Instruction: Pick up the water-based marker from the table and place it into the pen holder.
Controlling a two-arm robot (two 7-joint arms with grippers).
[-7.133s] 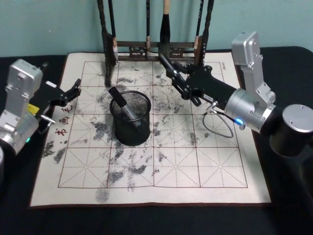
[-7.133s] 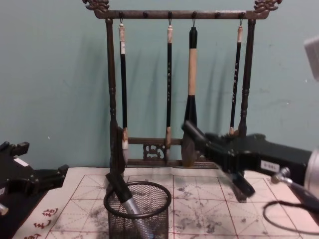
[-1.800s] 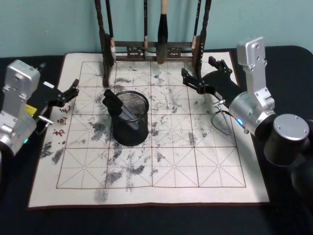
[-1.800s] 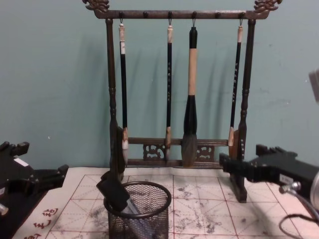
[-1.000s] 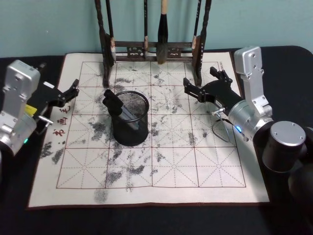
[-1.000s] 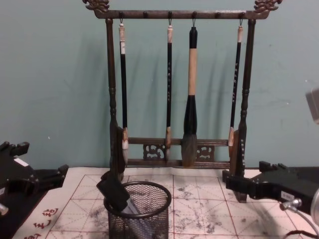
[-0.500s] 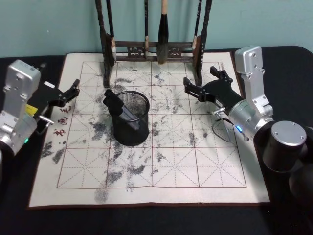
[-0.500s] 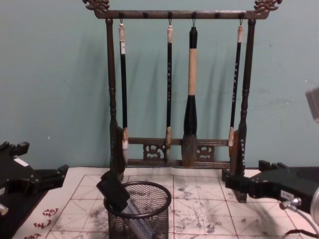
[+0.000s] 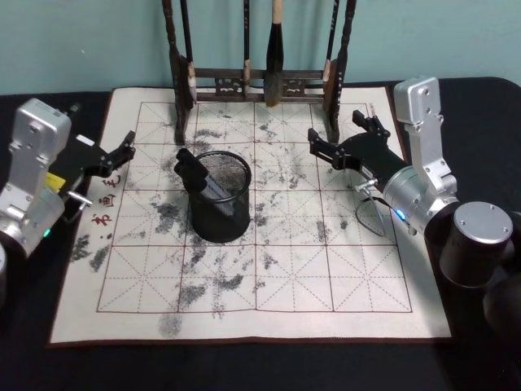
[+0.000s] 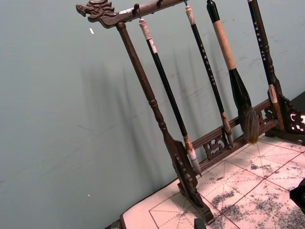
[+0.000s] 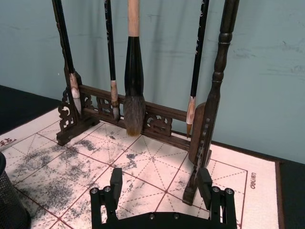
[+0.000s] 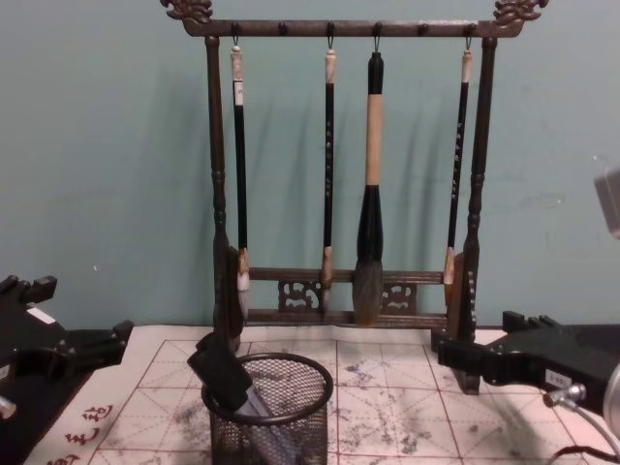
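Two water-based markers are showing from the head camera, and they are already sitting in the one pen holder (image 9: 220,208), leaning with their dark caps poking up over the cup's left rim and their long axes slanting down toward the cup's floor. Two grippers are flanking the felt mat (image 9: 342,281): the right gripper (image 9: 340,137) is hovering to the cup's right, near the rack's right foot, fingers spread wide and gripping nothing; the left gripper (image 9: 124,150) is sitting at the mat's left edge, wide open and empty. Both are lying well apart from the cup, the left one a little nearer. I judge the placing done, so no coming move is turning on the markers beyond keeping clear.

From the left wrist, one brush rack (image 10: 157,114) is standing against the teal wall with four brushes hanging from its top bar.

From the right wrist, the right gripper's (image 11: 158,187) two fingers are standing far apart with bare mat between them, and the cup's mesh wall (image 11: 9,210) is peeking in at one corner.

From the chest, the markers are tilting out of the cup (image 12: 269,417) toward the left, the four brushes are hanging behind, and both grippers, left (image 12: 99,343) and right (image 12: 481,347), are holding low at either side.
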